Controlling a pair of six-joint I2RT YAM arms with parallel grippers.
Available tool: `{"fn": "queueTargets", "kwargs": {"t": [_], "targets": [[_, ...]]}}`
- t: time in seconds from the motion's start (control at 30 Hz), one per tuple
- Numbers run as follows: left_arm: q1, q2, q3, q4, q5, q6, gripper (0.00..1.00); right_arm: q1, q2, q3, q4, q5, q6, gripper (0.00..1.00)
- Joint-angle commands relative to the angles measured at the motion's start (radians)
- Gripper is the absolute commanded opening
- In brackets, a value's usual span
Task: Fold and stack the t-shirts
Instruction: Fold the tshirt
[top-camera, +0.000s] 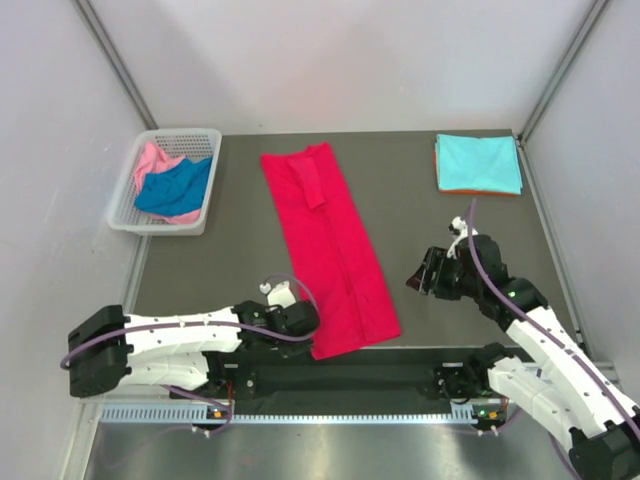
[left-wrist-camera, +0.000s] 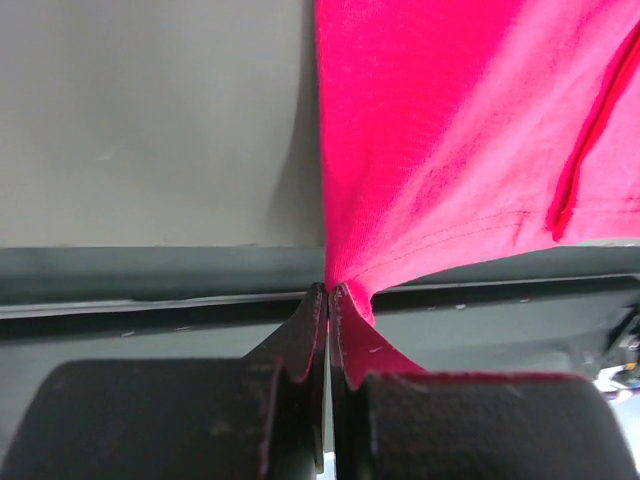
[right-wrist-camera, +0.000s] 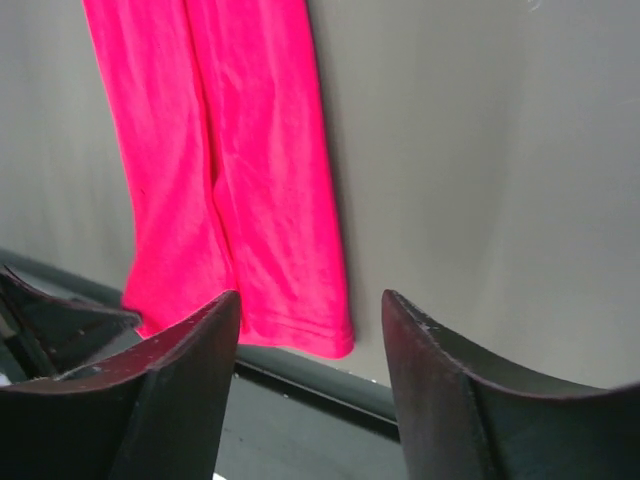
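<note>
Currently the crimson t-shirt (top-camera: 330, 250) lies mid-table as a long narrow strip, its crosswise folds not yet made. The turquoise t-shirt (top-camera: 478, 163) sits stacked on the orange t-shirt (top-camera: 470, 191) at the far right corner. The blue t-shirt (top-camera: 175, 188) and pink t-shirt (top-camera: 152, 158) wait in the basket (top-camera: 160, 226). My left gripper (left-wrist-camera: 328, 292) is clamped on the crimson hem's near corner; my right gripper (right-wrist-camera: 310, 305) hangs parted, empty.

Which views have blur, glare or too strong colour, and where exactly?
Top external view: even, soft light, all sharp; the metal sheet at the near edge gives a pale glare. Left wrist view: the left tool is dark, slightly soft, the crimson t-shirt so saturated that its folds almost vanish. Right wrist view: the right tool is dark and soft, the cloth behind sharper.
</note>
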Motion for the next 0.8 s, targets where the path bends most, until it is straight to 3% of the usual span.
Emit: {"fn": "queueTargets", "kwargs": {"t": [0.0,0.33,0.4,0.43,0.53,0.67,0.77], "targets": [[0.002,-0.041,-0.014,-0.097,-0.026,0.054,0.00,0.020,0.004,-0.088,0.092,-0.114,0.010,0.58],[0.004,-0.032,-0.055,-0.120,0.051,0.126,0.00,0.196,0.050,-0.325,0.321,-0.149,0.158,0.53],[0.008,-0.038,-0.052,-0.122,0.056,0.133,0.08,0.244,0.080,-0.328,0.327,-0.119,0.172,0.53],[0.010,-0.036,-0.033,-0.129,0.053,0.133,0.21,0.258,0.085,-0.329,0.324,-0.108,0.176,0.53],[0.011,-0.030,0.067,-0.218,-0.001,0.156,0.34,0.284,0.097,-0.332,0.320,-0.090,0.185,0.52],[0.043,0.003,0.263,-0.339,-0.101,0.249,0.40,0.302,0.084,-0.322,0.291,-0.068,0.190,0.52],[0.096,0.045,0.331,-0.239,-0.035,0.340,0.38,0.305,0.053,-0.296,0.234,-0.028,0.189,0.52]]}}
